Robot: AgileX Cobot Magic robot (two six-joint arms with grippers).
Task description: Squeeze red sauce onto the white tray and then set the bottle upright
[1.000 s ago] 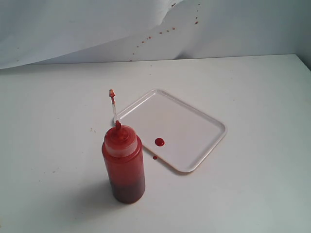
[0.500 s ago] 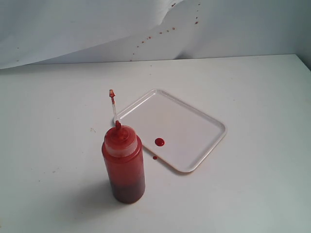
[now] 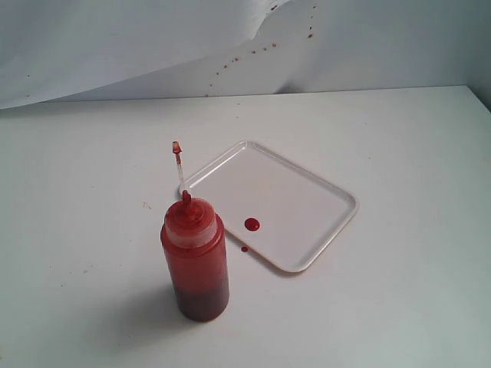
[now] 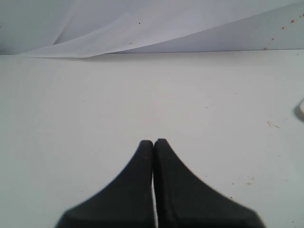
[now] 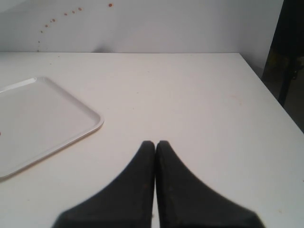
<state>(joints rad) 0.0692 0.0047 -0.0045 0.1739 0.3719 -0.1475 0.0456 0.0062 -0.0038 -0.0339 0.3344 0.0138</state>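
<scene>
Squeeze bottle (image 3: 194,261) upright, lower left of centre, just beside white tray (image 3: 295,184). Red sauce drop (image 3: 252,225) on tray. Bottle likely soft-walled, smeared, slippery: grasp mid-body, gently. Left gripper (image 4: 153,143) and right gripper (image 5: 155,143) both clenched, empty.

1. The exterior view looks down from high on the near side toward the far backdrop (image 3: 115,46), the bottle (image 3: 196,264) nearest it.
2. The left wrist view sits low over the left of the table (image 4: 95,104), facing the far backdrop.
3. The right wrist view sits low on the right, facing far; it shares the white tray (image 5: 47,118) with the exterior view.
</scene>
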